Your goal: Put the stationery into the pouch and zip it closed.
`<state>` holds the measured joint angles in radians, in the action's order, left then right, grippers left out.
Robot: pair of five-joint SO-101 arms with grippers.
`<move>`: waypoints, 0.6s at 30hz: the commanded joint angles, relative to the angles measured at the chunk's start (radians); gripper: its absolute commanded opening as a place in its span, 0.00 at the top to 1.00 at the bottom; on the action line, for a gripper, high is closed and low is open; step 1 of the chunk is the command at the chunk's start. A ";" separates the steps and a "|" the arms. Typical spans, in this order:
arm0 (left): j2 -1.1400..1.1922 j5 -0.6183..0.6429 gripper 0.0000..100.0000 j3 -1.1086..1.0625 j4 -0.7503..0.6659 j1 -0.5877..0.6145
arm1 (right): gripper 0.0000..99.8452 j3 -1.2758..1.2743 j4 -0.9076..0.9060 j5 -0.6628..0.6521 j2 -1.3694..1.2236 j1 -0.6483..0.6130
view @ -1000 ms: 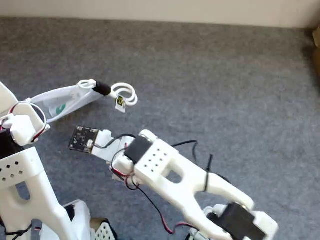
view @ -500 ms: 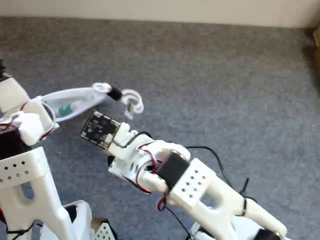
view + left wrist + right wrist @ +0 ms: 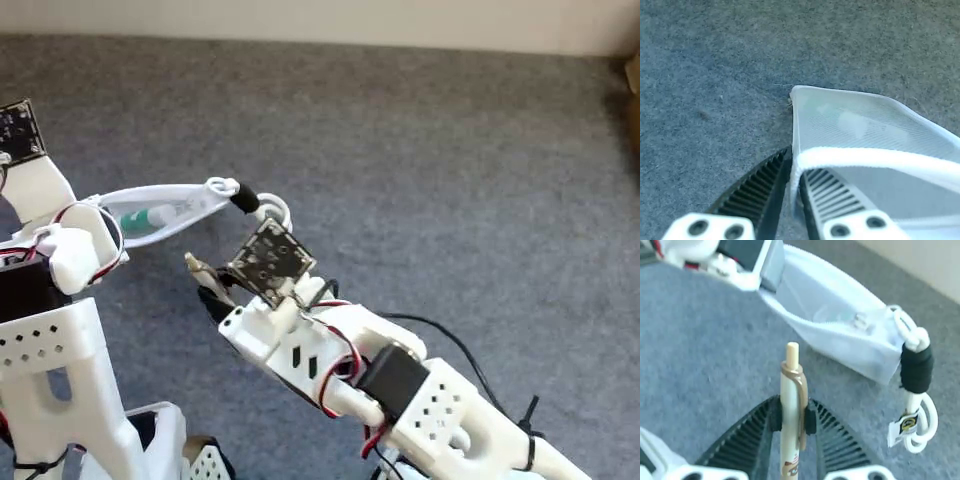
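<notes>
While the right claw (image 3: 792,412) clamps the pen (image 3: 789,385), the pouch (image 3: 830,325) lies near.

The pouch (image 3: 830,325) and cord (image 3: 915,425) stand before the pen (image 3: 791,405).

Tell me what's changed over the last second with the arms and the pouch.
The right gripper, holding the pen, has rolled over and swung closer to the corded end of the pouch. The pouch has drifted right as the left arm shifted. The left gripper stays clamped on the pouch's edge.

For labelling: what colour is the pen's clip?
Gold clip, clearest in right wrist view.
</notes>
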<state>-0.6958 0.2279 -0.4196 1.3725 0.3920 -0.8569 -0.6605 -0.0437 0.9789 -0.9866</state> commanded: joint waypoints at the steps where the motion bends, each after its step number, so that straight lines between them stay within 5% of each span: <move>1: -0.004 -0.008 0.99 -0.018 -0.012 -0.027 | 0.99 -0.018 0.091 0.037 0.073 0.010; 18: -0.004 -0.008 0.99 -0.018 -0.017 -0.022 | 0.99 -0.254 0.564 0.206 0.228 0.007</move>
<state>-0.6958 0.2263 -0.4273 1.3725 0.3859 -1.1024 -0.2202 0.1511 1.1630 -0.9866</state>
